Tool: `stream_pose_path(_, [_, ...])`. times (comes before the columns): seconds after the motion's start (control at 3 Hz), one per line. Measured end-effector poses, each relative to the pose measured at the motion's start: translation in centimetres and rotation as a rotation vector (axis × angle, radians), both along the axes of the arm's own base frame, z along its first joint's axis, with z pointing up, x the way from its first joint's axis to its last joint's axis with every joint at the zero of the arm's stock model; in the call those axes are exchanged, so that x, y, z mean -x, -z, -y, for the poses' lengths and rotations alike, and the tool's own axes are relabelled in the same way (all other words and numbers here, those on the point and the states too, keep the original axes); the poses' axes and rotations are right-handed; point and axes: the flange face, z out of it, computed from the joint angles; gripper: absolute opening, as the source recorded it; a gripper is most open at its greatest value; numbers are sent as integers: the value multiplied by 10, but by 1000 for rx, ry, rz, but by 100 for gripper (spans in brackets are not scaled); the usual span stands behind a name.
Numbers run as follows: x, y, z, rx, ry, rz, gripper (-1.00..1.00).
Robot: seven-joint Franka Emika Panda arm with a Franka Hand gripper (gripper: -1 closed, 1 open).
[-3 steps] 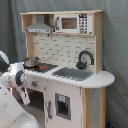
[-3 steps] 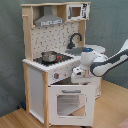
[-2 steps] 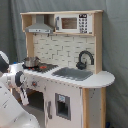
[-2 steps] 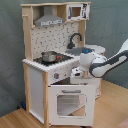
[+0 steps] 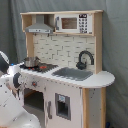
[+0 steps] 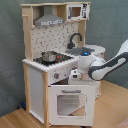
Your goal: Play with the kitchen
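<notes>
Since a second ago my arm (image 6: 107, 66) has barely shifted; it stays level with the knobs.

From the first exterior view, I see the kitchen (image 5: 65, 60) standing upright, tall axis vertical, its front angled toward the first exterior view's left. The black faucet (image 5: 84, 59) stands behind the sink (image 5: 74, 73).

From the second exterior view, the kitchen's front faces the camera, showing the oven window (image 6: 68, 104). My gripper (image 6: 75, 75) sits at the top edge of the oven door, above that window; I cannot tell how the jaws stand. A pot (image 6: 49, 56) rests on the stovetop.

The white arm (image 6: 107, 65) reaches in from the second exterior view's right (elbow bent), hand (image 6: 74, 75) forward.
</notes>
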Motion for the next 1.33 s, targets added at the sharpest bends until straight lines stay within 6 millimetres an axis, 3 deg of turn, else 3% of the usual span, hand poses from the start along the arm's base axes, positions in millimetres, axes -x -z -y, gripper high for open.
stream_pose_path(1.0, [0, 18, -40, -35, 52, 4, -100])
stream_pose_path(1.33, [10, 24, -56, -47, 93, -2, -100])
